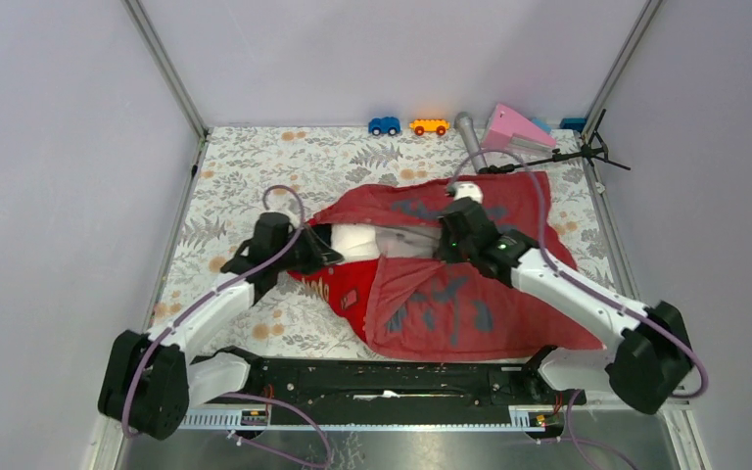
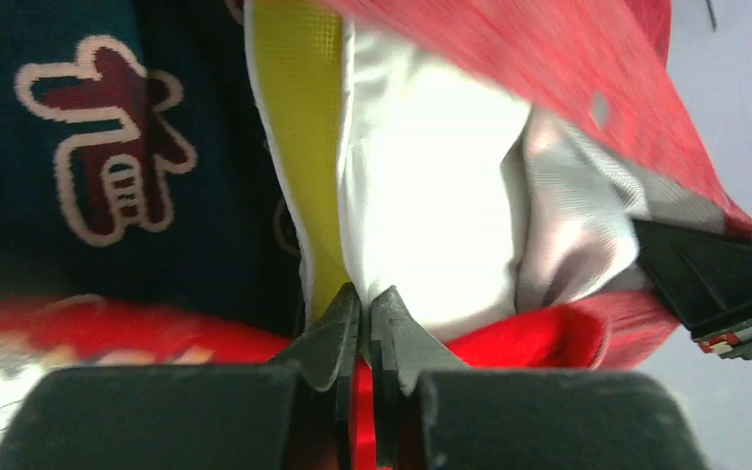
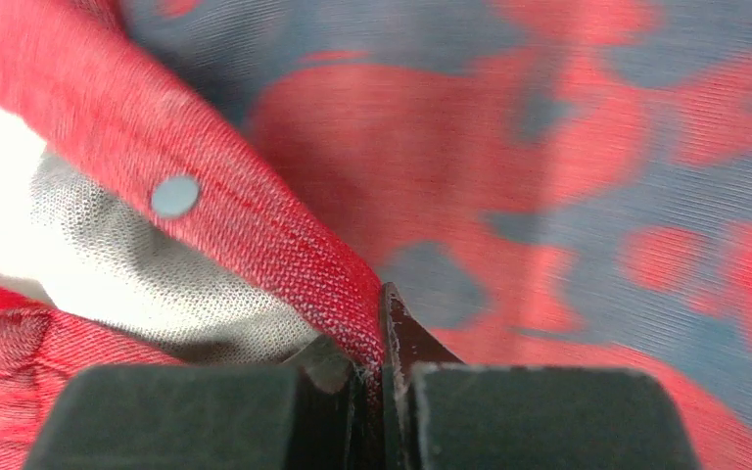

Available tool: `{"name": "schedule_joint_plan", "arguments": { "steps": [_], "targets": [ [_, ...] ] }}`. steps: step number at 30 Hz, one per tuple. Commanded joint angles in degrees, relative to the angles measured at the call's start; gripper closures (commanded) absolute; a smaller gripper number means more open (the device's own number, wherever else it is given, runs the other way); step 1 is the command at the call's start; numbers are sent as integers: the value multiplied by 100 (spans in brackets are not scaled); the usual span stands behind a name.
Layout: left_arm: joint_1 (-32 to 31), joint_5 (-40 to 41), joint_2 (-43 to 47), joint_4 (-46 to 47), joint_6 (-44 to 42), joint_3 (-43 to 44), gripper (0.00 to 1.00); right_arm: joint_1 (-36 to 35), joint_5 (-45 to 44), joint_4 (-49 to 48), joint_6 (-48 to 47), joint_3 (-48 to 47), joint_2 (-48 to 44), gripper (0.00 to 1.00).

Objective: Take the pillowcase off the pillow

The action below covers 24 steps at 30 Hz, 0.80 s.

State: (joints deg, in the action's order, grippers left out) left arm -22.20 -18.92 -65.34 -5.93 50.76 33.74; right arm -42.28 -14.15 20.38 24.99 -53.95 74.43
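Your left arm point(image 1: 217, 299) reaches forward and inward from its base, low over the leaf-patterned table point(image 1: 245, 166), and your right arm point(image 1: 573, 286) stretches in from the other side, so both wrists meet over the crumpled red fabric pillowcase with dark printed characters point(image 1: 460, 304) lying mid-table. Your left fingers point(image 2: 352, 315) are pressed almost together with a sliver of red cloth in the slit between them, their tips right against the yellow side edge of the puffy white pillow point(image 2: 431, 215). Your right fingers point(image 3: 393, 335) are closed tight on a folded red hem of the pillowcase, just beside a small grey snap point(image 3: 175, 196). The pillow is still inside the pillowcase: from above its white bulk point(image 1: 367, 240) shows through the open mouth between your two wrists, and red cloth covers the rest.
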Motion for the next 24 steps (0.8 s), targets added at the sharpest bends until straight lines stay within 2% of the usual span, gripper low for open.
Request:
{"name": "schedule_joint_plan", "arguments": {
  "steps": [1, 5, 6, 10, 11, 13, 15, 18, 22, 24],
  "targets": [
    [785, -11, 564, -321, -153, -318, 100, 853, -674, 112, 99, 390, -865, 100],
    [919, -165, 739, -237, -136, -462, 100, 1003, -279, 98, -65, 433, -991, 99],
    [919, -253, 748, -183, -149, -460, 100, 1000, 118, 38, -144, 411, -951, 91],
    [883, -541, 767, 23, -175, -358, 100, 983, 2022, -117, -239, 173, -658, 40],
    [845, -558, 780, 18, -187, -313, 100, 910, 2222, -93, -217, 51, -559, 36],
    [730, -526, 815, 24, -201, -209, 100, 455, 1930, 130, -287, -283, -388, 21],
    [577, -442, 832, 15, -198, -72, 100, -229, 1139, 429, -392, -686, -212, 11],
    [417, -363, 794, -16, -190, 187, 100, -858, 580, 764, -414, -1213, 71, 3],
    [409, -229, 675, -298, -277, 751, 100, -1517, -252, 1029, -678, -1810, 311, 3],
    [409, -208, 590, -381, -316, 1017, 100, -1605, -112, 1133, -851, -2165, 534, 4]
  ]
}}
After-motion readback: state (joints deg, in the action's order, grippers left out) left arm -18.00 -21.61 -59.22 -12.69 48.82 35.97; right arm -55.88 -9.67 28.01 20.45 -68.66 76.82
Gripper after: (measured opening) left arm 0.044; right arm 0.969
